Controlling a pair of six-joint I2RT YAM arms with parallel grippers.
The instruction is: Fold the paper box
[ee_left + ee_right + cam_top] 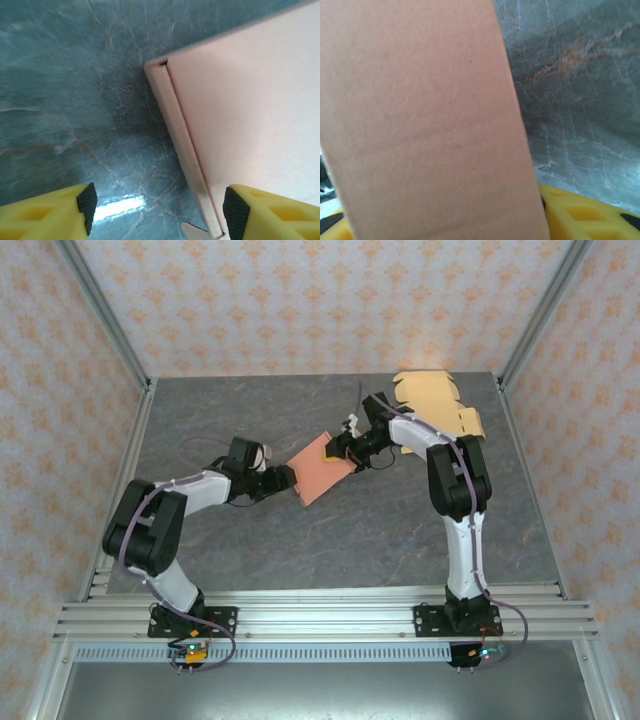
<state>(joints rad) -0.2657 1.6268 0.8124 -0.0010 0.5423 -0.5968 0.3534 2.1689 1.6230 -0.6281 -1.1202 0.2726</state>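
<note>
Left jaws stand well apart and grasp nothing. In the left wrist view I see bare table [75, 100] between them, and the narrow side flap of the paper box [322, 468] lies just inside one finger. For the right jaws I cannot tell: a pink panel passes between them and hides the contact. The box is at mid-table, between both arms, with its far edge at the right jaws.

My worry is this. If the right side is not firm, the box has no real hold and may slide or swing when I move. Closing the left jaws now could also catch only that thin flap and crease it in the wrong place. The spare blanks [435, 400] at the far corner are well apart, so they are no danger.
</note>
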